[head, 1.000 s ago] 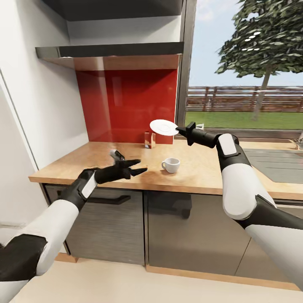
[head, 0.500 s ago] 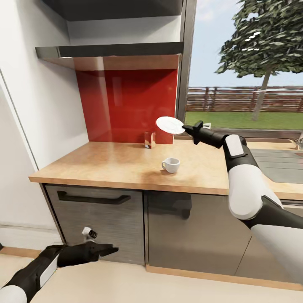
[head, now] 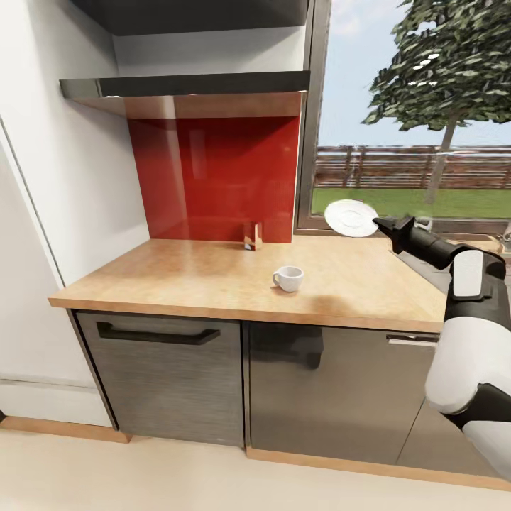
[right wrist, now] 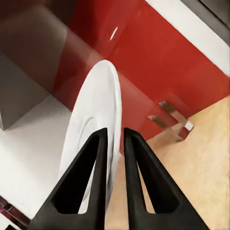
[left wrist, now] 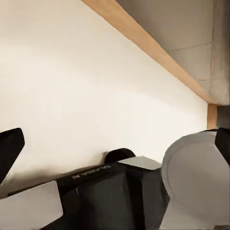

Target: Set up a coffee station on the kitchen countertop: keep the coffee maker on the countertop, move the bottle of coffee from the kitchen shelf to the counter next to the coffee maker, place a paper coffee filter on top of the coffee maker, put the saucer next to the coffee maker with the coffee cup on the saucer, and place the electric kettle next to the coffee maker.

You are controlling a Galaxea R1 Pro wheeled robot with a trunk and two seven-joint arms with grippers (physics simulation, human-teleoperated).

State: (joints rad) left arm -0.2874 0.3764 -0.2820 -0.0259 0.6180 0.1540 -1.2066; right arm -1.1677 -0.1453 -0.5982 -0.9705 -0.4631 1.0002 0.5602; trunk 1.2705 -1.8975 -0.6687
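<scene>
The white saucer (head: pixel 351 217) hangs tilted in the air over the right part of the kitchen countertop (head: pixel 191 277), near the window. My right gripper (head: pixel 380 226) is shut on its rim. In the right wrist view the saucer (right wrist: pixel 93 124) stands edge-on between the two dark fingers (right wrist: pixel 98 163) of that gripper (right wrist: pixel 115 136). The white coffee cup (head: pixel 288 278) stands upright on the countertop, left of and below the saucer, apart from it. My left gripper (left wrist: pixel 117 136) hangs low over the pale floor, its fingertips spread at both edges, holding nothing.
A small glassy box (head: pixel 252 236) stands against the red backsplash (head: pixel 213 177). A dark-edged shelf (head: pixel 184 89) overhangs the counter. Dark grey cabinets (head: pixel 177 376) sit below, a sink (head: pixel 497 245) lies at the right edge, and a white wall (head: pixel 64 177) closes the left.
My right arm has carried the saucer to the right, away from over the cup. My left arm dropped from the counter's height down and out of the head view.
</scene>
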